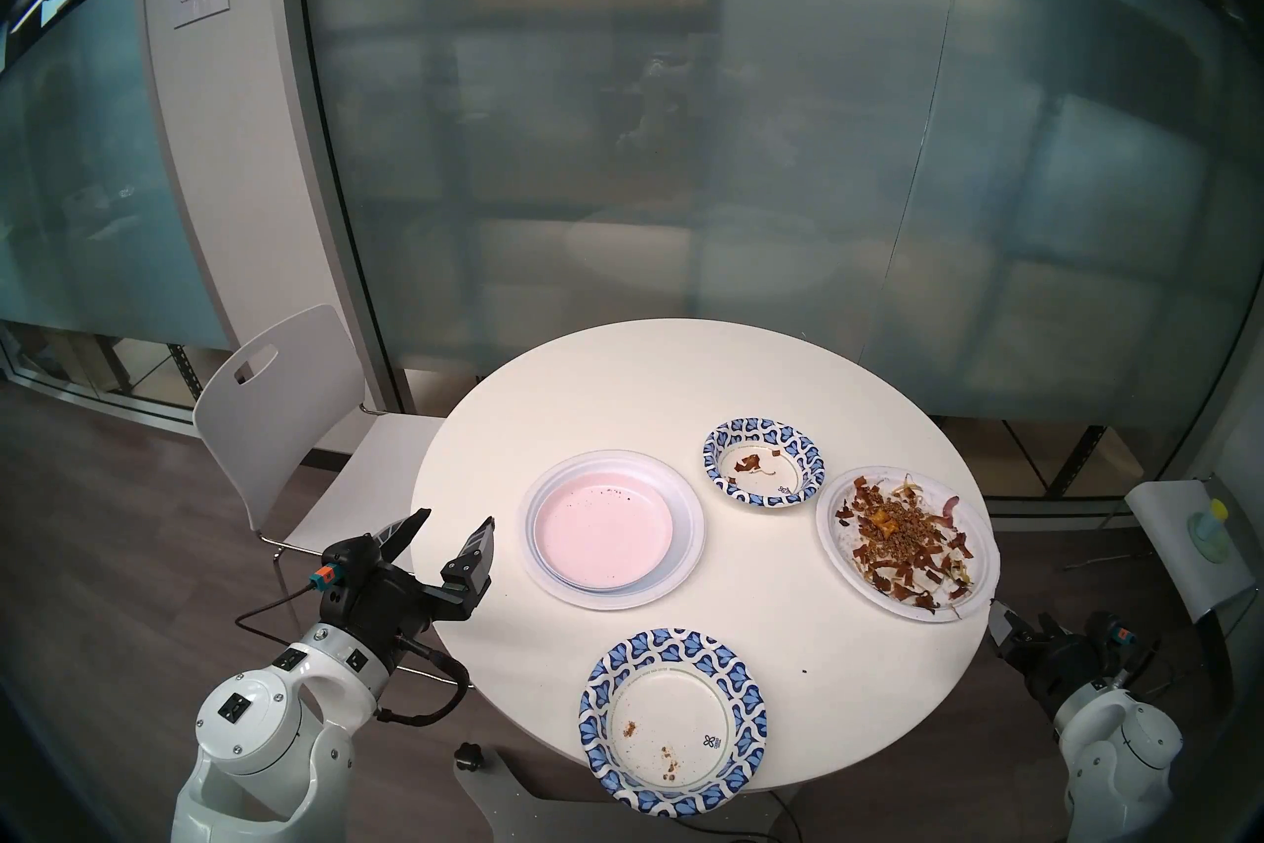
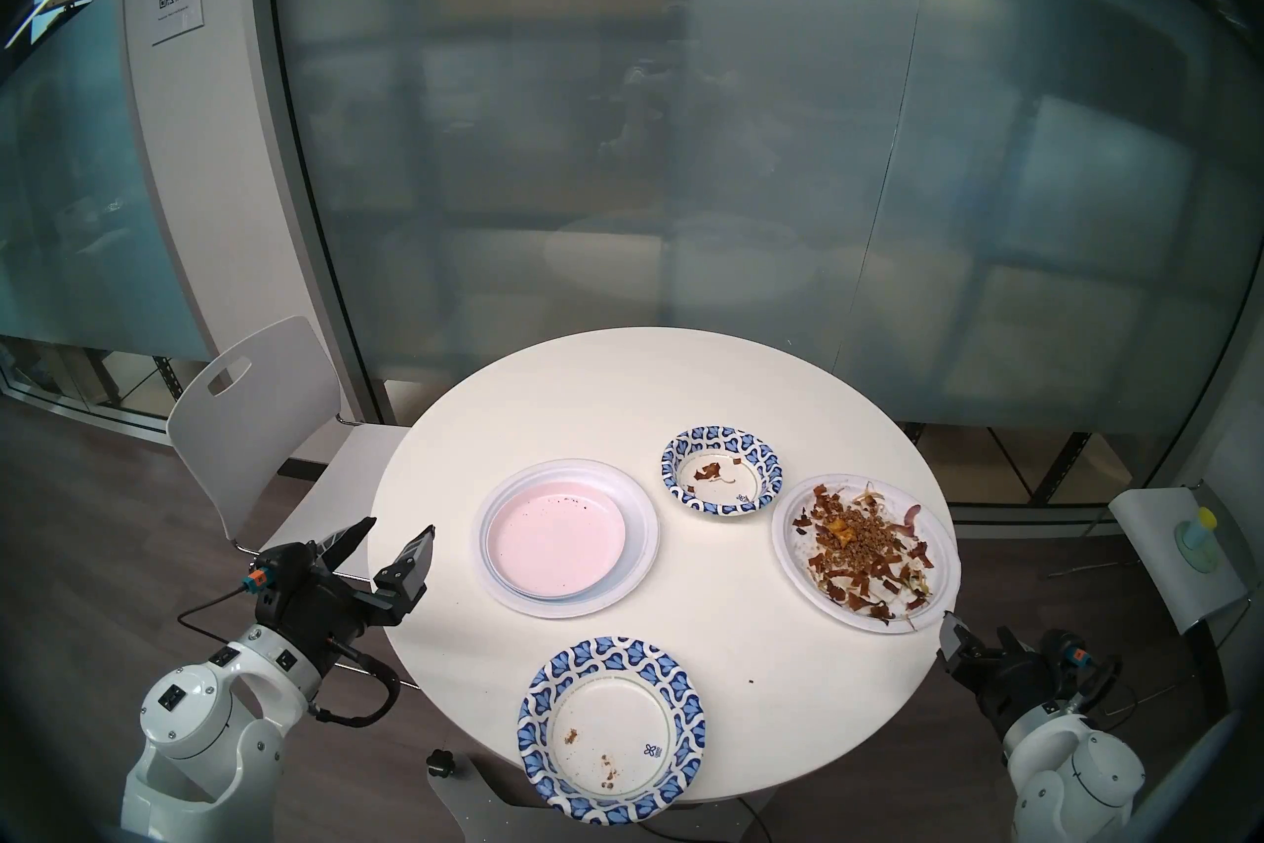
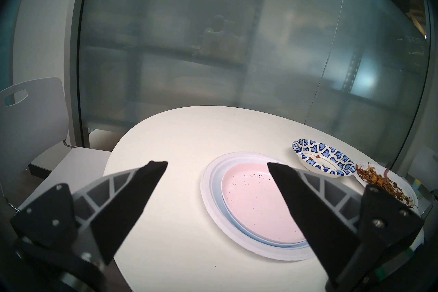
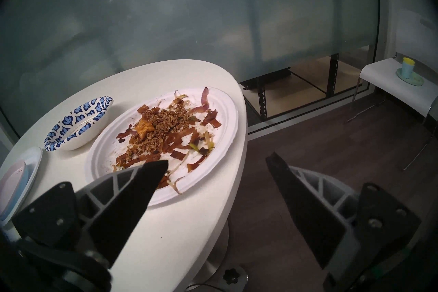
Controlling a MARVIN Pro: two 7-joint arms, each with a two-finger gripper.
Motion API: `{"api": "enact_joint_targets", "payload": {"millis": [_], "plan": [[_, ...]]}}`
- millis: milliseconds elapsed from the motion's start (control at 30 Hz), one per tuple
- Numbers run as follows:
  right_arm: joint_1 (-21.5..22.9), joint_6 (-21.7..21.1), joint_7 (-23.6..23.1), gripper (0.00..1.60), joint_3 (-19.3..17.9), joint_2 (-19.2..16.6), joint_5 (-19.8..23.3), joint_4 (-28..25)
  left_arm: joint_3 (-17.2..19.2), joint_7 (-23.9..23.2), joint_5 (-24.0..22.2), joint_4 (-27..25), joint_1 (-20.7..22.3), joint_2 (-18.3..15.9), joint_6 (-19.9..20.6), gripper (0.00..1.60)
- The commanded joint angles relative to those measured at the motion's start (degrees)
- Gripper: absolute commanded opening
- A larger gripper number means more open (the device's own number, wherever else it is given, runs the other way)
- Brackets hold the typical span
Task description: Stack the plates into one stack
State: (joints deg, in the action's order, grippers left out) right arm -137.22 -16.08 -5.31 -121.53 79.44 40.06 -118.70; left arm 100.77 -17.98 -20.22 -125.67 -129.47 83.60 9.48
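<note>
1. Four groups of plates sit on the round table (image 1: 615, 383): a started stack (image 1: 613, 530) left of centre, with a pink plate (image 1: 602, 523) on a pale blue one on a wide white one; a small patterned bowl (image 1: 764, 462) beyond it to the right; a white plate of scraps (image 1: 906, 540) at the right edge; and a patterned plate (image 1: 672, 722) at the near edge.
2. My left gripper (image 1: 448, 537) hangs just off the table's left edge, jaws spread wide and empty. The stack lies just ahead and to the right of it.
3. My right gripper (image 4: 216, 161) is off the near-right edge, jaws also released and holding nothing. In its wrist view the left finger overlaps the near rim of the scraps plate (image 4: 163, 142), while the right finger is over the floor.
4. I judge the right arm nearer to the scraps plate and the bowl; the left arm is nearer to the stack.
5. The patterned plate overhangs the near edge between both arms, so its rim looks easy to pinch.
6. Obstacles: the loose scraps could spill if that plate tilts. A white chair (image 1: 287, 410) stands far-left of the table, and a side seat with a cup (image 1: 1210, 523) stands to the right, both clear of the plates.
</note>
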Motion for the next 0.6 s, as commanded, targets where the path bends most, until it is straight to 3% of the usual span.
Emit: {"api": "enact_joint_targets", "payload": {"millis": [0, 567], "plan": [[5.0, -2.0, 0.0, 1.47, -0.5, -3.4, 1.2, 2.1, 0.2, 0.1, 0.1, -1.3, -0.1, 0.0, -0.2, 1.6], [13.5, -7.4, 2.3, 1.47, 2.4, -6.9, 1.6, 8.3, 0.2, -0.2, 0.3, -1.3, 0.0, 0.3, -0.1, 1.6]]}}
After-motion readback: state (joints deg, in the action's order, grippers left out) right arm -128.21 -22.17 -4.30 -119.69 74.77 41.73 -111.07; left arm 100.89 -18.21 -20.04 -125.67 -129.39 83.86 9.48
